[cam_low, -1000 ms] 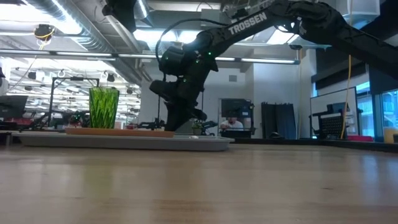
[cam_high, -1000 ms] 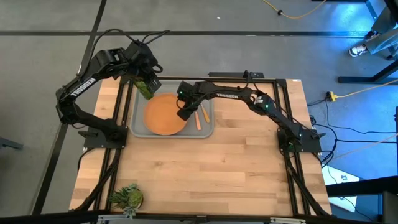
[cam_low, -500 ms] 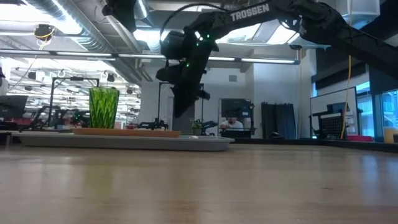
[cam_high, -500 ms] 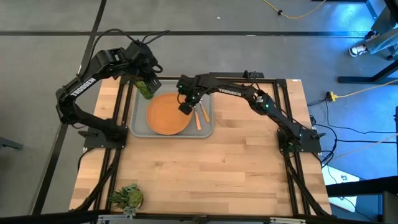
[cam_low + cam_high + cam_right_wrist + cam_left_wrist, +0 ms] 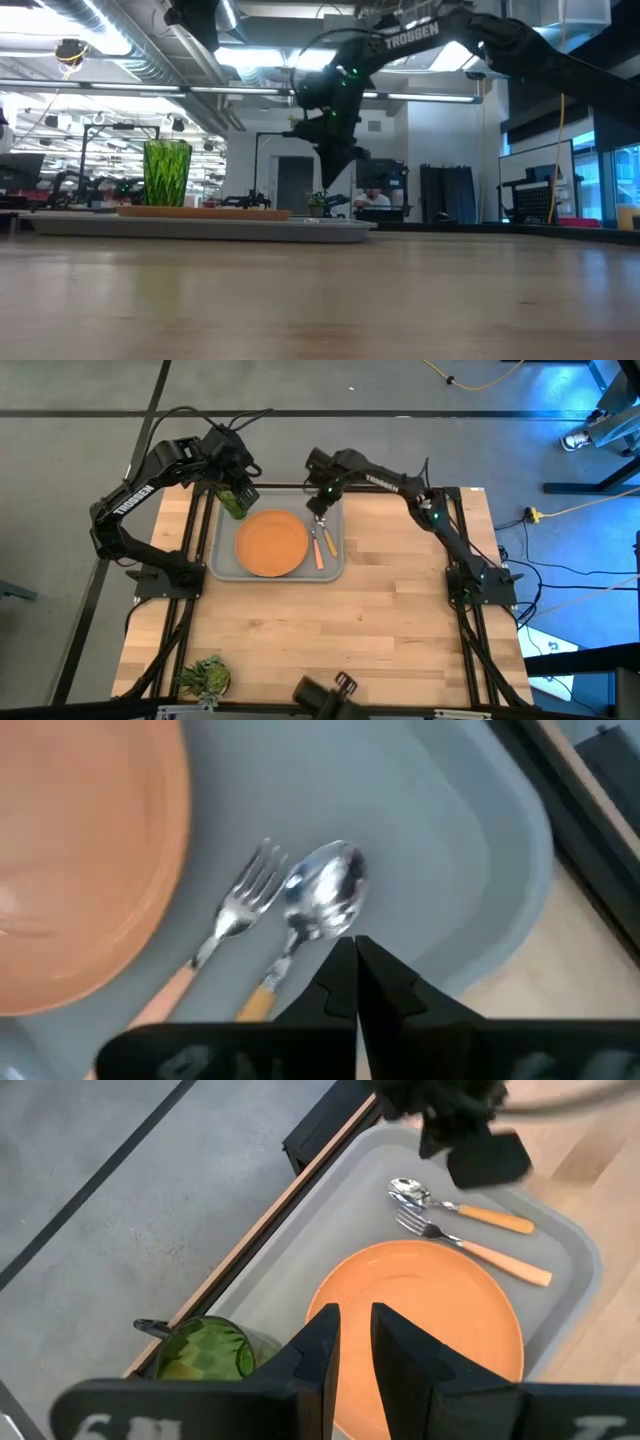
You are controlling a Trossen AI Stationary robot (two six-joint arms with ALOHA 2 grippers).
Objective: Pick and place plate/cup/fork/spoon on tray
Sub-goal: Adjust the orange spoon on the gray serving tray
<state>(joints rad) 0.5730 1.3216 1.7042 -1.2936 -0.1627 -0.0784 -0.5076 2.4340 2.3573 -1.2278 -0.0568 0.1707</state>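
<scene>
The grey tray (image 5: 225,565) lies at the table's far side. The orange plate (image 5: 272,543) lies flat on it. The green ribbed cup (image 5: 233,503) stands upright in the tray's far left corner. The fork (image 5: 240,905) and spoon (image 5: 320,895) lie side by side on the tray floor to the right of the plate. My right gripper (image 5: 320,508) is shut and empty, raised above the two utensils' metal ends. My left gripper (image 5: 237,490) hovers above the cup. It is empty, and its fingers (image 5: 330,1340) stand a narrow gap apart.
A spiky green plant (image 5: 205,677) sits at the table's near left corner. A dark object (image 5: 325,695) shows at the near edge. The light wood between the tray and the near edge is bare. The tray's raised rim (image 5: 520,910) lies just beyond the spoon.
My right gripper has risen from the right part of the plate and gone toward the table's far right. It now hangs well above the utensils. The plate has slid slightly to the right on the tray. The left arm has kept still.
</scene>
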